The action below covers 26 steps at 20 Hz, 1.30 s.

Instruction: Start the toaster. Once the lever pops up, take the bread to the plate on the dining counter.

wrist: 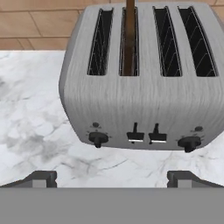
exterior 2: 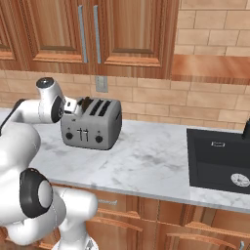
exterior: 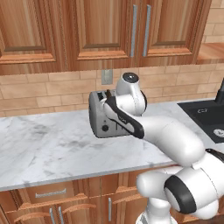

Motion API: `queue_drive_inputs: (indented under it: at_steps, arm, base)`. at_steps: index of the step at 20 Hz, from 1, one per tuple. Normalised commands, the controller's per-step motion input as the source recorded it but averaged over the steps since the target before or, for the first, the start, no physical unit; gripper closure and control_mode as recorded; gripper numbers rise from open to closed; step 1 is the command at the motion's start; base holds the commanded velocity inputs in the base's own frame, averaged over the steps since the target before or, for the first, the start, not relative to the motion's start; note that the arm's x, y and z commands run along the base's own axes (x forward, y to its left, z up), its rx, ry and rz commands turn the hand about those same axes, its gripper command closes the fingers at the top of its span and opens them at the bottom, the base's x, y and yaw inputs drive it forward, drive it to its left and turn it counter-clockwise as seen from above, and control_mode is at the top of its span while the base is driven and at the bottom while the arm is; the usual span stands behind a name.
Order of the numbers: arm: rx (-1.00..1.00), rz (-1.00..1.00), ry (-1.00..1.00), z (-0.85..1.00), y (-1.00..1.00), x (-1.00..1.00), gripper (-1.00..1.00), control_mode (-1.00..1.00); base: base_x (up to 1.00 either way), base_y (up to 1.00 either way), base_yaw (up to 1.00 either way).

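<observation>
Here's the toaster (wrist: pixel 140 94) square in the hand view, sitting on the marble tabletop (wrist: pixel 39 127) against the brick wall, and the gripper (wrist: pixel 111 178) hangs in front of it with its jaws spread wide and holding nothing. The bread (wrist: pixel 130 37) stands upright in the second slot from the left, poking up at about 12 o'clock from the two slim levers (wrist: pixel 146 136) low on the front face. Those levers sit side by side between the two black knobs (wrist: pixel 98 139), so the step in hand looks like pressing one down to start the toast. My read: the left lever is likely the one that serves the bread's slot, though the pictures don't settle that. To do it well, bring one fingertip down on top of that lever alone, keep clear of its neighbour at 3 o'clock, and push straight down along the face so the toaster doesn't slide back or tip.
</observation>
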Motion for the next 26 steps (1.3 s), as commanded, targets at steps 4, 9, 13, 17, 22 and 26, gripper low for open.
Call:
queue_drive_inputs:
  at_steps: [4, 9, 13, 17, 22, 26]
  arm:
    - [0.00, 0.00, 0.00, -0.11, -0.05, 0.22, -1.00, -1.00]
    - [0.00, 0.00, 0.00, -0.12, -0.01, 0.13, -1.00, -1.00]
    - [0.00, 0.00, 0.00, -0.08, 0.00, 0.03, -1.00, -1.00]
    - [0.00, 0.00, 0.00, -0.04, 0.00, 0.07, -1.00, -1.00]
    - [0.00, 0.00, 0.00, -0.02, 0.07, 0.15, -1.00, -1.00]
    - [0.00, 0.00, 0.00, -0.02, 0.11, 0.09, -1.00, -1.00]
  base:
    - [0.00, 0.00, 0.00]
    - [0.00, 0.00, 0.00]
    - [0.00, 0.00, 0.00]
    - [0.00, 0.00, 0.00]
    - [0.00, 0.00, 0.00]
    - [0.00, 0.00, 0.00]
